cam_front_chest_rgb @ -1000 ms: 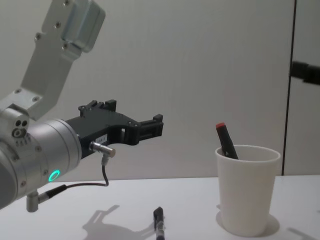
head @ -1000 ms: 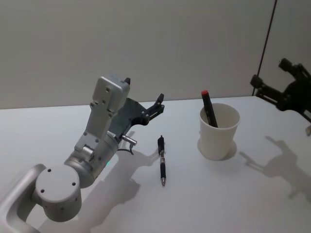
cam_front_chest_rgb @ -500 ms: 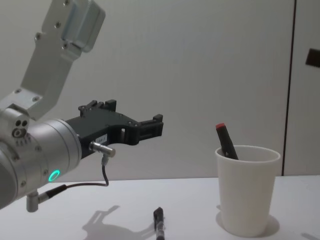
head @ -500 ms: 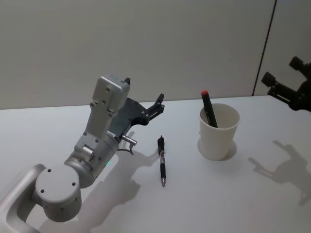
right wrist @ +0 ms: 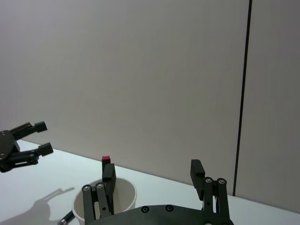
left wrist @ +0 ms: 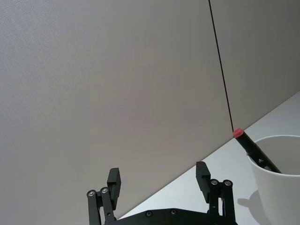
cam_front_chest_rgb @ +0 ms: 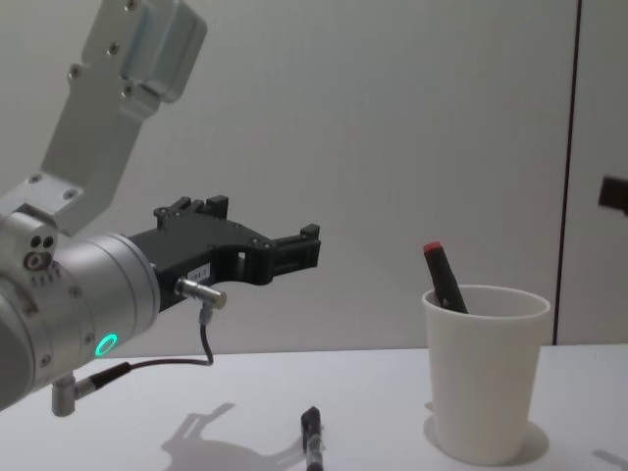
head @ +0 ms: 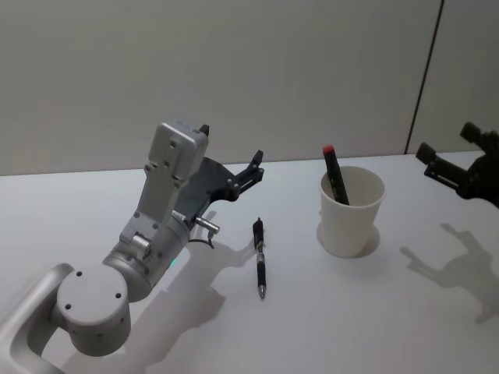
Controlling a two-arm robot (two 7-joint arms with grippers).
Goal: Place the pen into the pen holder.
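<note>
A grey wall (head: 234, 62) stands behind a white table (head: 374, 312). Above it the left gripper (left wrist: 158, 174) hovers, fingers wide, holding nothing; the right gripper (head: 450, 142), far right, is likewise spread and empty. The pen holder (head: 351, 214) stands upright, a red-capped marker (head: 335, 175) inside. The pen (head: 260, 259) lies flat left of it, tip toward the robot

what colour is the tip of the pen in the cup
Red tip on a black pen, best seen in the head view.

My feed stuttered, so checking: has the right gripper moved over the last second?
Yes. In the head view the right gripper has dropped lower, closer to the rim height of the pen holder, off to its right.
</note>
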